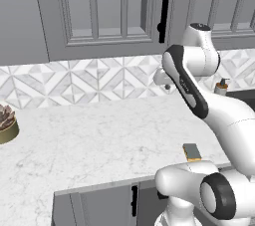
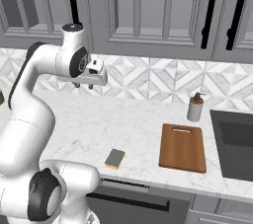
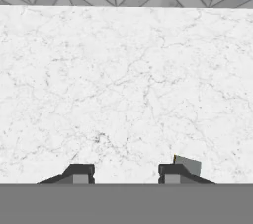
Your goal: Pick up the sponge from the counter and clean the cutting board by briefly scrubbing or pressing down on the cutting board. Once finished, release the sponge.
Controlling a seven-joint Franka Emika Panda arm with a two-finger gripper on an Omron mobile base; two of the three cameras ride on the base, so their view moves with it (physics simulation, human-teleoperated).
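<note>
My end effector (image 2: 83, 85) hangs high above the bench (image 2: 138, 119), near the tiled backsplash (image 2: 148, 80), its fingers spread apart and gripping nothing; in the hand view the two dark fingertips (image 3: 79, 171) stand wide of each other over bare marble. The sponge (image 2: 114, 158) lies flat on the bench near its front edge, grey-green side up, well below and in front of my end effector; in the hand view a corner of it peeks out just behind my right-side fingertip. The cutting board (image 2: 183, 147) lies flat to the right of the sponge, apart from it, with its handle slot toward the wall; a soap bottle (image 2: 195, 107) stands just behind the board; a dark sink (image 2: 234, 144) sits beside the board's right edge.
</note>
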